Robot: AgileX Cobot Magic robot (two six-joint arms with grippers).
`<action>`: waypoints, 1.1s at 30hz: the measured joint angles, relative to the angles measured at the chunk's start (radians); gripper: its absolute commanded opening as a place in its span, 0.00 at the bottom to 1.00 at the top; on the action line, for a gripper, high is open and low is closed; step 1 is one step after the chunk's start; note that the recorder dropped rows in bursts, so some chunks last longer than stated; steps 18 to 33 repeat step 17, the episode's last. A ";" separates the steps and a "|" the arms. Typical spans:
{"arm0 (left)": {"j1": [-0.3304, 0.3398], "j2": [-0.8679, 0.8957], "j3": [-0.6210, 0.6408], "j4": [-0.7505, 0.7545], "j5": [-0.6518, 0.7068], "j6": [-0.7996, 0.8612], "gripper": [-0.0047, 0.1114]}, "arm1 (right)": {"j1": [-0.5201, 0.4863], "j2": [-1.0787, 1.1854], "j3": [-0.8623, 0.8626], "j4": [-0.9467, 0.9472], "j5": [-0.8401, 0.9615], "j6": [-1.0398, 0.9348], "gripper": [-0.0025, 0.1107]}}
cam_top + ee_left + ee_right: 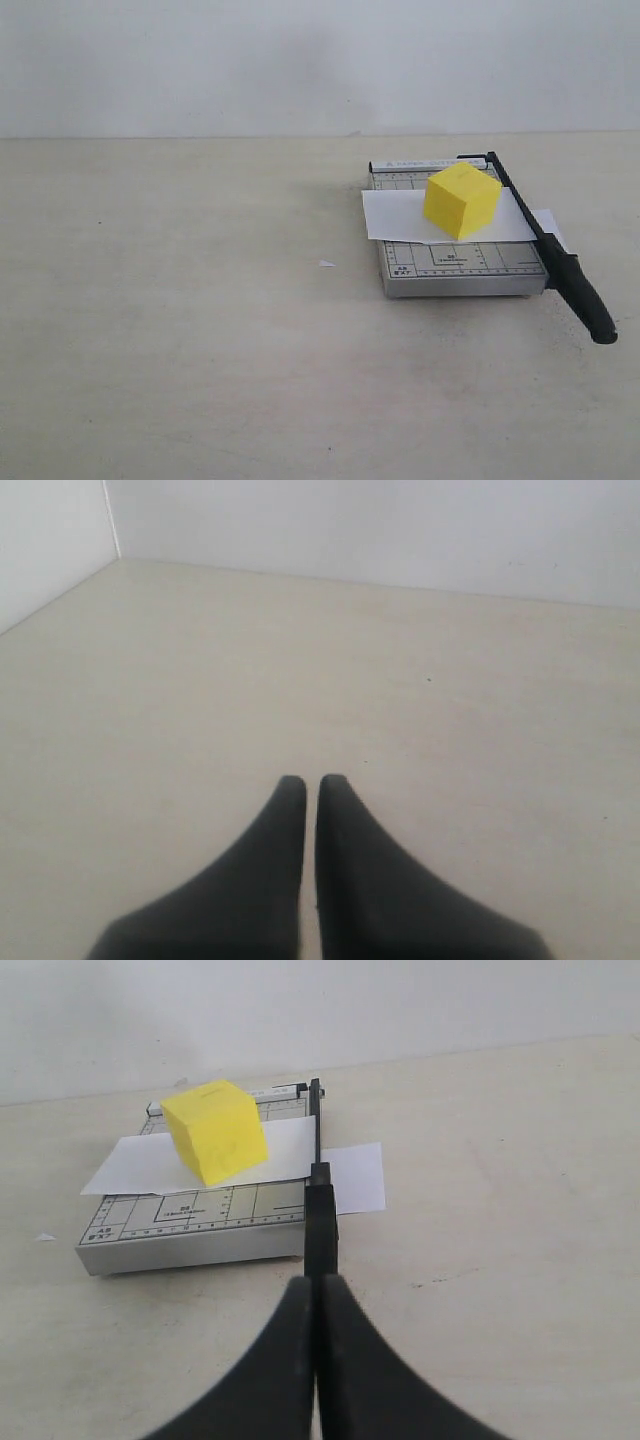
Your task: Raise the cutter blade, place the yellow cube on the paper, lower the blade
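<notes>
The yellow cube (461, 200) (214, 1130) rests on the white paper (395, 215) (140, 1160), which lies across the grey trimmer board (460, 265) (190, 1210). The black cutter blade (560, 270) (320, 1220) lies lowered along the board's right edge, over the paper, its handle sticking out past the front. Neither gripper shows in the exterior view. My right gripper (318, 1280) is shut and empty, hovering just short of the handle's end, in line with it. My left gripper (312, 780) is shut with only a thin slit, over bare table.
A tiny white scrap (326, 264) (45, 1237) lies on the beige table (160, 330) left of the board. A white wall (300, 60) runs along the table's far edge, and the left wrist view shows a wall corner (110, 530).
</notes>
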 measured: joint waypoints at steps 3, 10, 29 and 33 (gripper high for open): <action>0.000 0.000 0.000 0.000 0.000 0.000 0.08 | 0.000 0.000 0.000 0.000 0.000 0.000 0.02; 0.000 0.000 0.000 0.000 0.000 0.000 0.08 | 0.000 0.000 0.000 0.000 0.000 0.000 0.02; 0.000 0.000 0.000 0.000 0.000 0.000 0.08 | 0.000 0.000 0.000 0.000 -0.006 0.000 0.02; 0.000 0.000 0.000 0.000 0.000 0.000 0.08 | 0.000 0.000 0.000 0.000 -0.006 0.000 0.02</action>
